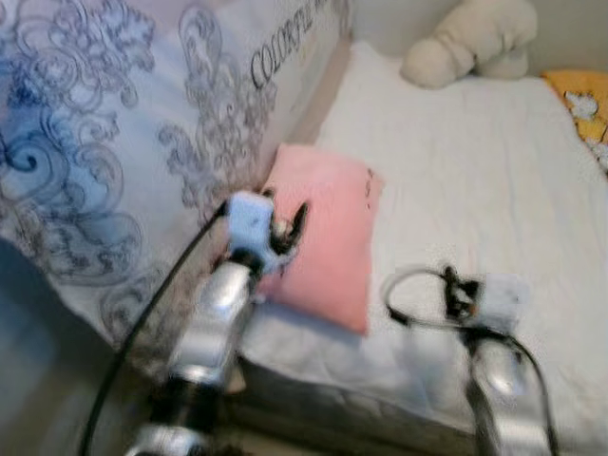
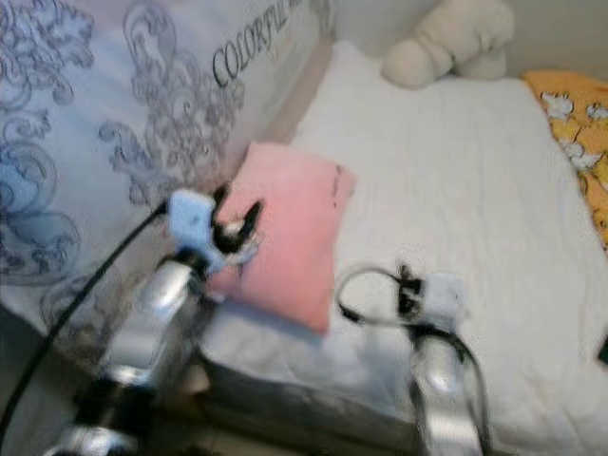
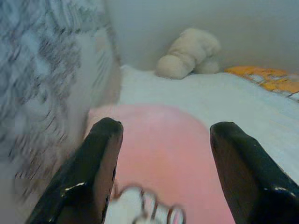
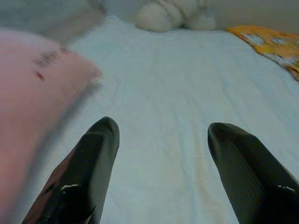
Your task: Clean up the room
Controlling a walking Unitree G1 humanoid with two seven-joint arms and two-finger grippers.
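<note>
A pink pillow [image 1: 328,237] lies on the white bed [image 1: 475,171], beside a large patterned quilt [image 1: 114,142]. My left gripper [image 1: 288,226] hovers open over the pillow's near left edge, nothing between its fingers; the left wrist view looks across the pillow [image 3: 163,149] between both fingers [image 3: 96,172]. My right gripper [image 4: 163,154] is open above bare sheet to the right of the pillow [image 4: 32,93]. A cream plush toy [image 1: 475,43] sits at the bed's far end.
An orange patterned cloth [image 1: 581,109] lies at the bed's far right edge. The quilt bears the printed word COLORFUL [image 2: 249,46]. A black cable [image 1: 142,323] runs along my left arm. The bed's near edge [image 1: 342,408] is right below my arms.
</note>
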